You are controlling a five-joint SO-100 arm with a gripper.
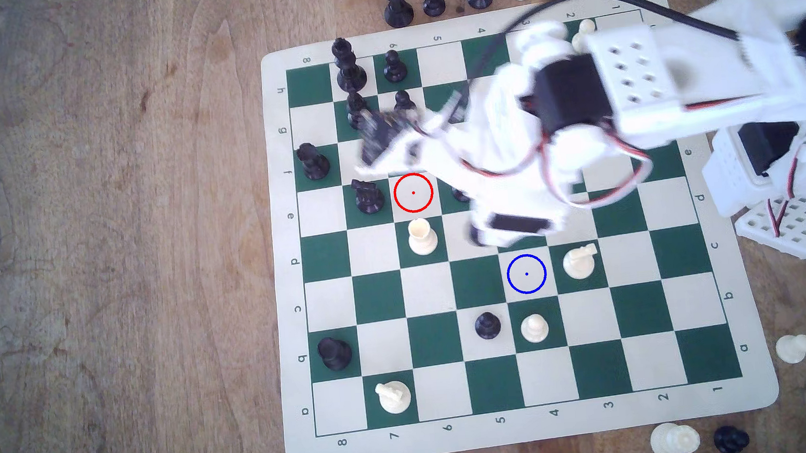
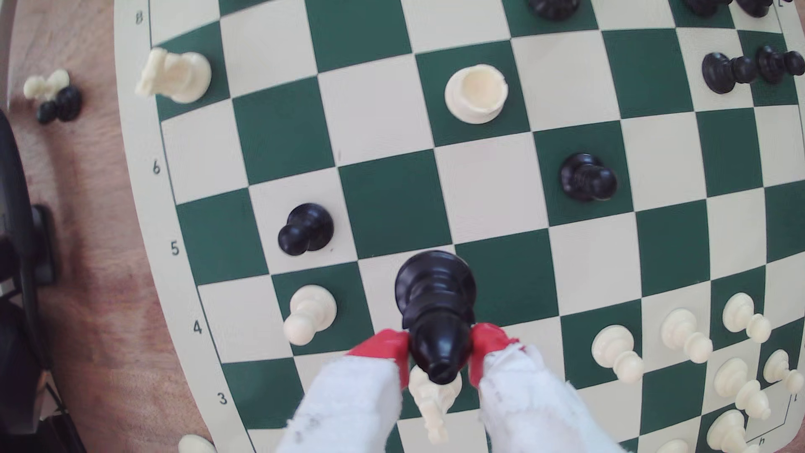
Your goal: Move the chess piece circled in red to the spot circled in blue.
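In the wrist view my gripper (image 2: 440, 353) is shut on the black chess piece (image 2: 435, 300), its red-tipped fingers (image 2: 383, 346) pinching the piece just below its top. The piece hangs tilted above the board. In the exterior view the arm is blurred; the gripper (image 1: 375, 156) and the dark piece (image 1: 376, 131) hover about midway between the blue ring and the red ring (image 1: 413, 192), whose cream square is bare. The spot, a blue ring (image 1: 526, 273) on a cream square, lies toward the exterior view's lower right and holds nothing.
Close to the red ring stand a white rook (image 1: 422, 237), a black knight (image 1: 368, 197) and black pawns (image 1: 403, 102). A white knight (image 1: 579, 261) sits right of the blue ring, with a white pawn (image 1: 534, 328) and black pawn (image 1: 487, 325) below it. Captured pieces lie off the chessboard (image 1: 290, 275).
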